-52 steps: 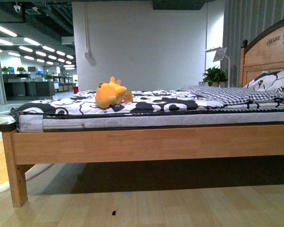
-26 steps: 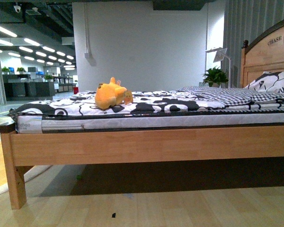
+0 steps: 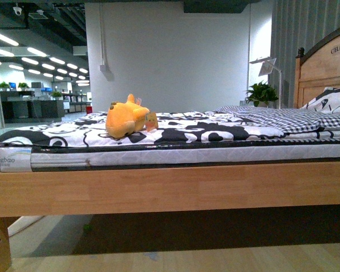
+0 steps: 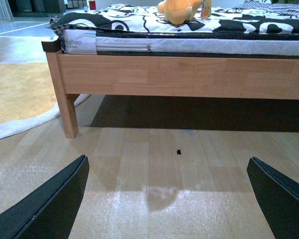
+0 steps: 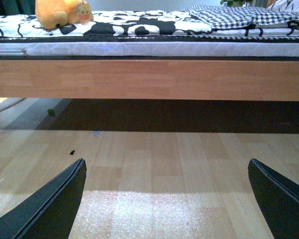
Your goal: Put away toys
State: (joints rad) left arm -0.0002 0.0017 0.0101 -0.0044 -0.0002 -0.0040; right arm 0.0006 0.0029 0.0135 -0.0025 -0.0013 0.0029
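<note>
A yellow-orange plush toy with a small paper tag lies on the black-and-white bedspread near the foot of the bed. It also shows at the far edge of the left wrist view as the toy and in the right wrist view as the toy. My left gripper hangs open low over the wooden floor, well short of the bed. My right gripper is open too, over bare floor, nothing between its fingers. Neither arm shows in the front view.
The wooden bed frame runs across in front of me, with a leg at its corner. A checked blanket and headboard lie to the right. A pale rug lies to the left of the bed.
The bed and toy have grown larger and shifted left in the front view; the view has moved closer to the bed. The toy itself has not moved on the bedspread.
</note>
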